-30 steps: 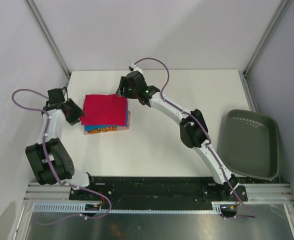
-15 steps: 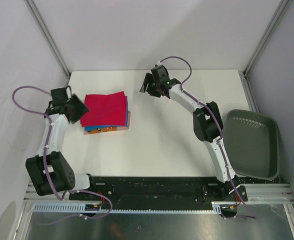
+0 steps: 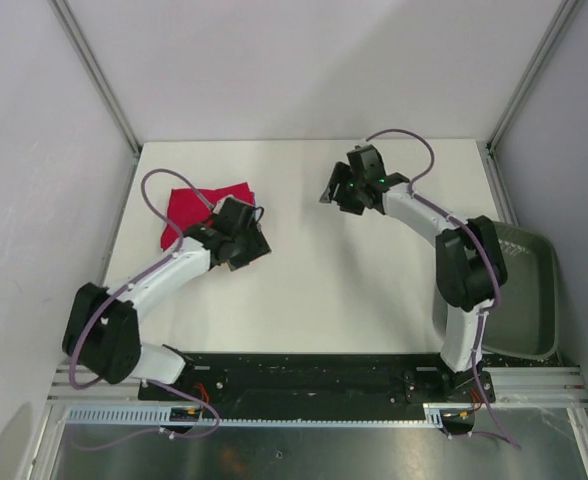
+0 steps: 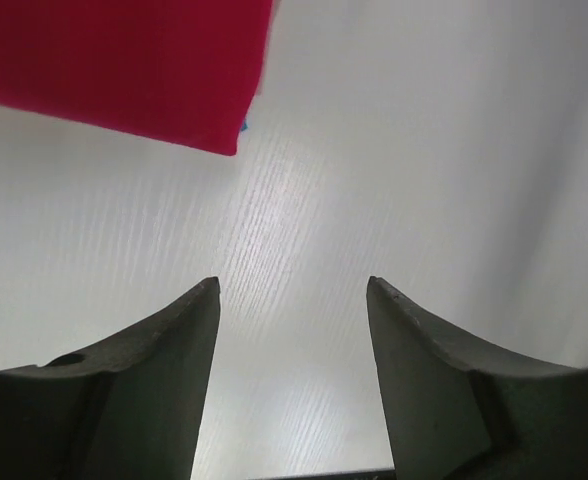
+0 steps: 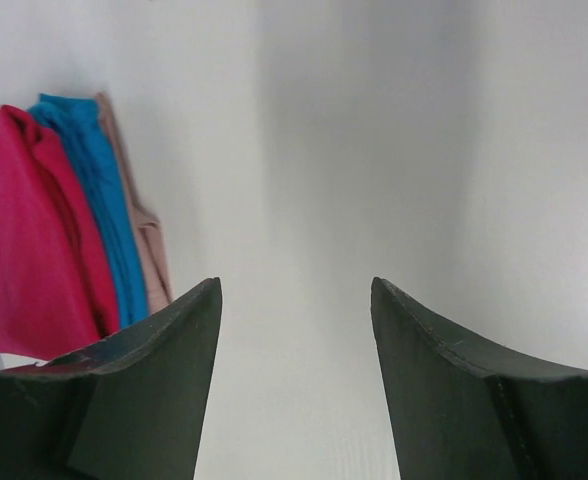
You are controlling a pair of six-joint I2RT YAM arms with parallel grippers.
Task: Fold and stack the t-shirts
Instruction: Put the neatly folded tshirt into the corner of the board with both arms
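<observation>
White counter (image 3: 374, 290), grey walls all round. Red tee (image 5: 24, 240) lies folded over blue tee (image 5: 94, 200) and orange tee (image 5: 139, 235), one stack at upper left of the overhead view; task judged essentially complete. Left end effector (image 4: 292, 285) is parted and empty just beside the stack. Right end effector (image 5: 294, 285) is parted and empty, well apart. Overhead, the left arm covers the stack's lower right, so only red shows.
</observation>
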